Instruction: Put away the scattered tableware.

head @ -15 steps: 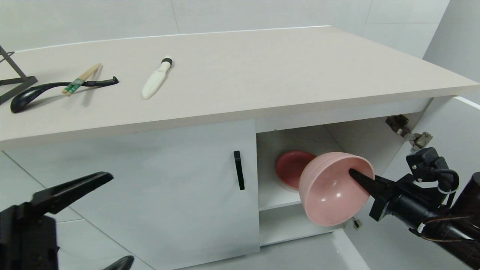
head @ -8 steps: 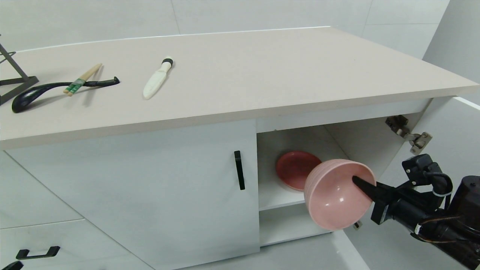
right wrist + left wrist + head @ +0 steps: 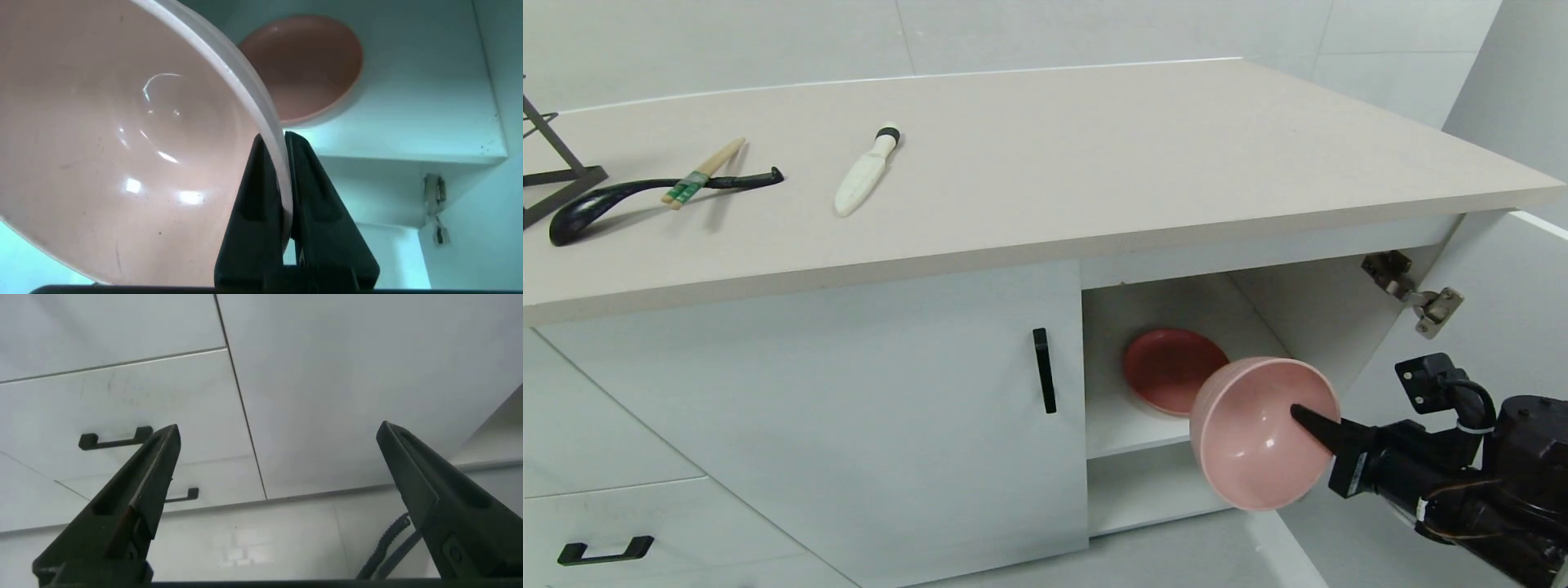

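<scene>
- The left tool [image 3: 278,429] has dropped out of the head view's 8 o'clock corner, where it stood a second ago. Its jaws are spread wide and empty, facing white drawer fronts [image 3: 147,400].
- The right tool [image 3: 1297,411] has sunk a little lower over the last second, carrying the pink bowl [image 3: 1258,441] with it. It is clamped on the bowl's rim, one finger inside and one outside.
- The bowl hangs tilted in the air at about 4 o'clock in the head view. It is in front of the open cabinet [image 3: 1298,302] and not yet on its shelf [image 3: 1119,429].
- My reading: the bowl is being lined up for the shelf, so this item is only partly stowed.
- On the bench [image 3: 1094,163], around 10 o'clock, lie a black ladle [image 3: 605,200], a pair of chopsticks [image 3: 698,173] resting across its handle, and a white knife [image 3: 862,175] apart from them. These look not yet dealt with.
- The cabinet's upper shelf holds one red plate [image 3: 1172,367], at 11 o'clock from the bowl and clear of it.
- The bowl itself is empty.
</scene>
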